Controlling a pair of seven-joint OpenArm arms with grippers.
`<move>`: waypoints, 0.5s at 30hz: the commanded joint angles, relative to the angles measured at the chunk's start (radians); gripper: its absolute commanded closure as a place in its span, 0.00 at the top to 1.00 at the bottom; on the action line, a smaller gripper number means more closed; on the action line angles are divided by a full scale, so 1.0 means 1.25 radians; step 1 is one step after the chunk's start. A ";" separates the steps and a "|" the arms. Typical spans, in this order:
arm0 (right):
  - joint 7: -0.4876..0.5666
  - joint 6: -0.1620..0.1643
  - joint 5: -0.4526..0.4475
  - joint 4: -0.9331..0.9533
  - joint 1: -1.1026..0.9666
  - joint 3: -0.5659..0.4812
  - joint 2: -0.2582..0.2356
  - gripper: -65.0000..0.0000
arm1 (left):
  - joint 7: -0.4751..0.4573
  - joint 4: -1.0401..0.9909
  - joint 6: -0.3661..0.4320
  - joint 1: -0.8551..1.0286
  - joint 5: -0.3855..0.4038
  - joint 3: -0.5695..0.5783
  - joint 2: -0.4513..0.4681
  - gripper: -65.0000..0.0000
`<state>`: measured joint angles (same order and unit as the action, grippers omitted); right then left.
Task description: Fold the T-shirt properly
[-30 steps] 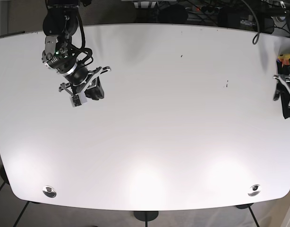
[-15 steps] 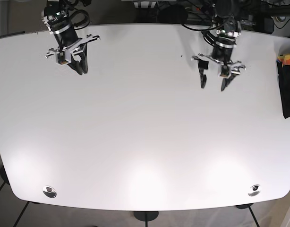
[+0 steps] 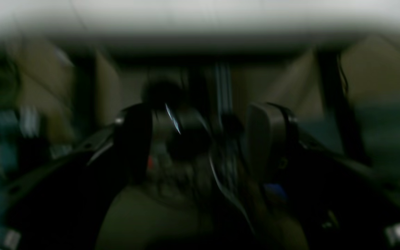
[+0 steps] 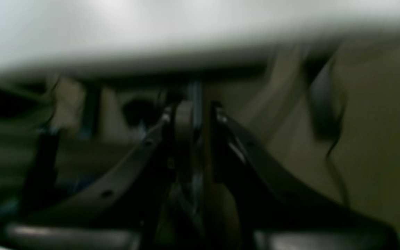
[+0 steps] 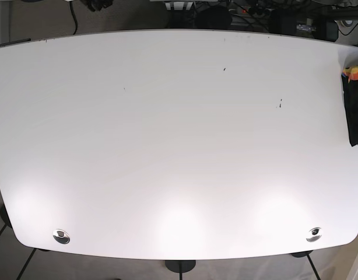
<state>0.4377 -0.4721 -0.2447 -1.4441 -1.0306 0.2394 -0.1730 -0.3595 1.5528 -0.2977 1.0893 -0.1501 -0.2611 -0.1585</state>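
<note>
The T-shirt (image 5: 357, 114) is a black cloth with an orange and yellow print, lying at the table's right edge and partly cut off by the frame. Neither arm shows in the base view. In the blurred left wrist view, my left gripper (image 3: 201, 139) is open and holds nothing; it faces dark clutter beyond the table edge. In the blurred right wrist view, my right gripper (image 4: 200, 128) has its fingers close together, shut on nothing. The shirt shows in neither wrist view.
The white table (image 5: 179, 146) has two round metal discs near the front corners (image 5: 61, 235) (image 5: 313, 234) and small dark specks (image 5: 280, 104). Cables and dark equipment lie behind the far edge (image 5: 255, 11).
Both arms have pulled back from over the table, past the far edge and out of the base view. The shirt has stayed at the right edge.
</note>
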 commanded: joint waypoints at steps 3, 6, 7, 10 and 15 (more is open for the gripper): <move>0.024 -0.003 -0.052 0.144 0.009 -0.060 -0.033 0.12 | -0.020 -0.170 0.003 -0.040 0.005 -0.008 0.001 0.59; 0.025 -0.003 -0.050 0.298 0.093 -0.115 -0.039 0.12 | -0.017 -0.349 0.003 -0.139 0.005 -0.008 0.022 0.59; 0.022 -0.003 -0.047 0.340 0.123 -0.123 -0.039 0.12 | -0.017 -0.407 0.003 -0.177 0.005 -0.008 0.022 0.59; 0.021 -0.003 -0.045 0.511 0.231 -0.158 -0.038 0.12 | -0.017 -0.646 0.003 -0.317 0.004 -0.024 0.059 0.59; 0.024 -0.002 -0.045 0.731 0.391 -0.206 -0.032 0.12 | -0.019 -1.017 0.003 -0.538 0.004 -0.030 0.121 0.59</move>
<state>0.4488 -0.4675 -0.2943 -0.5251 -0.5278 -0.0250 -0.2024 -0.3679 0.2756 -0.2882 0.3981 -0.1486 -0.2985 -0.0055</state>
